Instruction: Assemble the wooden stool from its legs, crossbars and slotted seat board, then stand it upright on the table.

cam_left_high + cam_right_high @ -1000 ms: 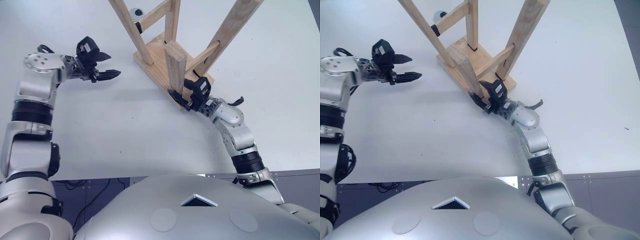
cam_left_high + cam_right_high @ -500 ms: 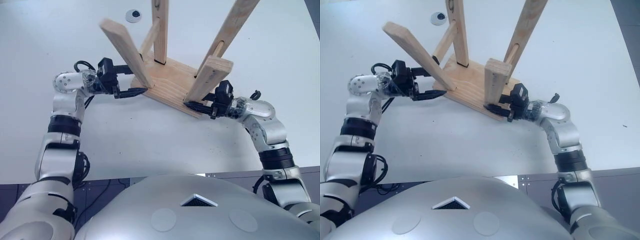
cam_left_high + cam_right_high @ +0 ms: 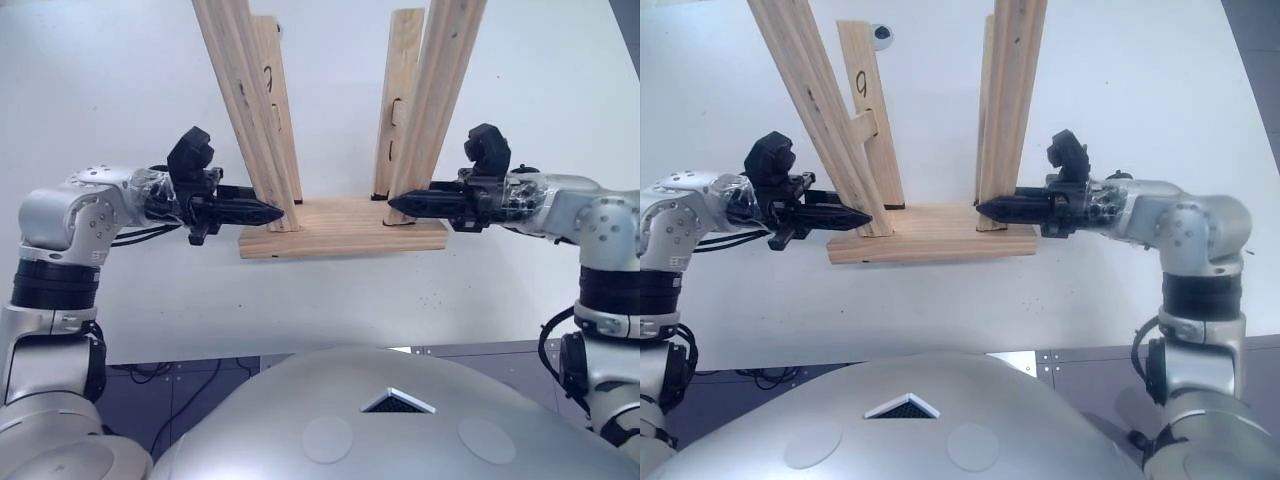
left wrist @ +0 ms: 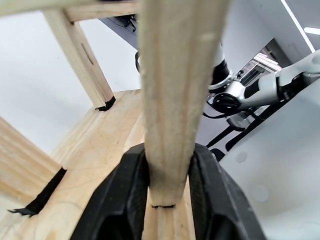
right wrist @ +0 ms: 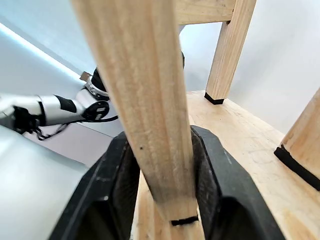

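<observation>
Stool (image 3: 340, 228) inverted, legs up. Left hand (image 3: 272, 212) clamped on left near leg (image 3: 240, 100) at base, right hand (image 3: 396, 207) likewise on right near leg (image 3: 450, 90). Rigid, smooth wood, probably tall and tippy; slotted joints might loosen, so low two-sided hold looked sound.

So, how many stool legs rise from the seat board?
4: near left leg in the left end effector, far left leg behind; near right leg in the right end effector, far right leg behind.

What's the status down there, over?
Left pincer shut on the near-left leg, right pincer shut on the near-right leg, both at the base. Stool upside down, legs up. Small round disc lies behind, apart.
</observation>
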Controlling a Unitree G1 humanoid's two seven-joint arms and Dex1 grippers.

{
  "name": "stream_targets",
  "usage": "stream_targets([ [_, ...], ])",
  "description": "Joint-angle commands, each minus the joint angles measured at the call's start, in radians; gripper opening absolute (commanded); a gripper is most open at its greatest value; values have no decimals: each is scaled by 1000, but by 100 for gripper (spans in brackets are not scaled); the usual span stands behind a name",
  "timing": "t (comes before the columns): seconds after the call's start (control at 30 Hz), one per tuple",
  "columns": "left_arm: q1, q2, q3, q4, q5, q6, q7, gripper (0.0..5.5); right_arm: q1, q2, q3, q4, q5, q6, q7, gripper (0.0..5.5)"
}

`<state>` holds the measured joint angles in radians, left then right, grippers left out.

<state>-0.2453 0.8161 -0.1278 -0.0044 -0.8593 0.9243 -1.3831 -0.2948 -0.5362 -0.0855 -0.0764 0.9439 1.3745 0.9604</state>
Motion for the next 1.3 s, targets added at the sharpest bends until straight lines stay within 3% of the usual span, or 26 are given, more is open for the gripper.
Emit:
stream_targets([
  [0.03, -105, 1, -14, 138, 12, 217, 84, 99, -157, 112, -123, 247, -107, 234, -272, 223],
  [0.1, -141, -22, 17, 235, 21, 215, 91, 157, -189, 135, -153, 286, -120, 237, -328, 275],
  [0.23, -163, -41, 57, 420, 82, 109, 68, 216, -214, 167, -205, 313, -93, 236, -390, 345],
  [0.4, -186, -58, 133, 576, 119, 20, 43, 307, -293, 131, -379, 468, -62, 199, -372, 448],
  [0.47, -175, -73, 180, 599, 143, -73, 68, 332, -288, 93, -377, 480, -73, 140, -337, 476],
  [0.53, -115, -74, 196, 533, 204, -222, 89, 365, -182, -17, -257, 371, -154, -102, -137, 515],
  [0.6, 13, -51, 221, 378, 236, -370, 39, 370, -33, -162, -111, 279, -287, -398, 120, 520],
  [0.7, 168, -15, 215, 266, 339, -634, -27, 370, 172, -287, -33, 192, -429, -715, 318, 520],
  [0.9, 210, -118, 164, 166, 400, -796, 0, 370, 241, -229, 120, 144, -673, -1217, 328, 520],
  [1.17, 148, -177, 153, 244, 424, -862, 24, 370, 153, -90, 194, 255, -722, -1416, 256, 520],
  [1.3, 128, -177, 142, 242, 405, -847, -24, 300, 109, -44, 204, 274, -682, -1368, 256, 446],
])
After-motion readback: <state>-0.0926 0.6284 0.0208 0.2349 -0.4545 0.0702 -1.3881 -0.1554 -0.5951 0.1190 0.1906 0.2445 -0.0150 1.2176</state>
